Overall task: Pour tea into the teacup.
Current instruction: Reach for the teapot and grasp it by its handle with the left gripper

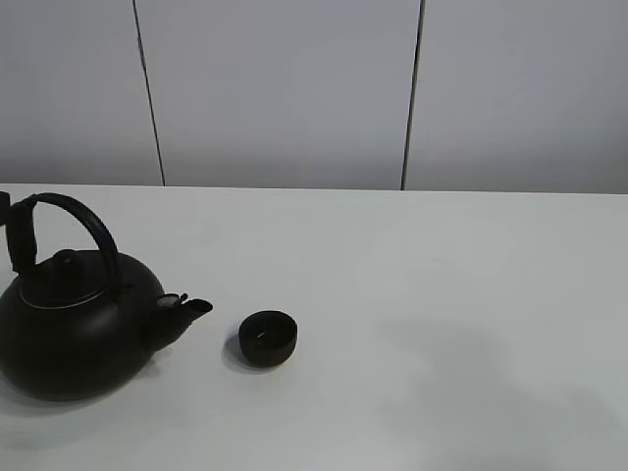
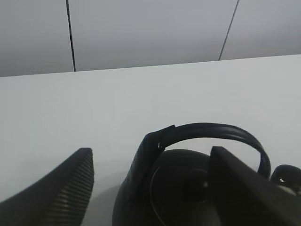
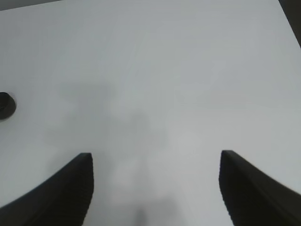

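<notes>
One black kettle (image 1: 78,339), small teacup (image 1: 268,338) near it, white table (image 1: 442,294)

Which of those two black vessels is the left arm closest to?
The big round kettle with the arched handle: the left wrist view shows it close up by the open jaws. The small handleless teacup sits apart, just past the kettle's spout.

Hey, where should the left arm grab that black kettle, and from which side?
Take the kettle by the rear upright part of its arched handle, coming in from the left side. The handle stands upright, clear of the lid, and the spout already faces the teacup. The left gripper is open, probably wide enough.
</notes>
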